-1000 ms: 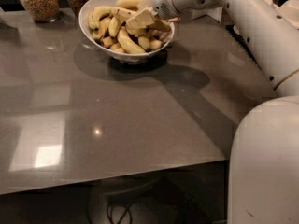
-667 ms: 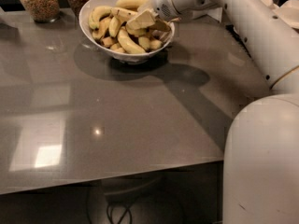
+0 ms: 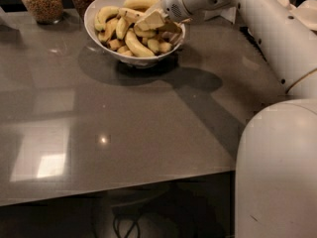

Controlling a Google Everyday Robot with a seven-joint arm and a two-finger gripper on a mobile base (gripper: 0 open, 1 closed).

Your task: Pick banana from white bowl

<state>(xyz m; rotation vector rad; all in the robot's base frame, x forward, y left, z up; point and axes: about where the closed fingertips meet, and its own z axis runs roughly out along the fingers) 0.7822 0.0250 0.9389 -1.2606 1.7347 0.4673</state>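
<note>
Glass jars (image 3: 41,1) with brown contents stand at the far left of the grey table (image 3: 124,133). Just right of them sits the white bowl (image 3: 90,19), heaped with bananas; the banana (image 3: 134,42) lies toward the back of the heap. Over the bowl's right side the end effector (image 3: 159,23) dips among the fruit; I cannot tell whether it grips anything. Its white arm (image 3: 262,29) stretches off to the right.

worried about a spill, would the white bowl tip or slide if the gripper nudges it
The bowl is wide and piled with bananas, so it probably feels heavy and resists tipping. The table looks smooth and glossy, so a sideways push may slide it. The gripper sits over its right side, near the rim.
</note>
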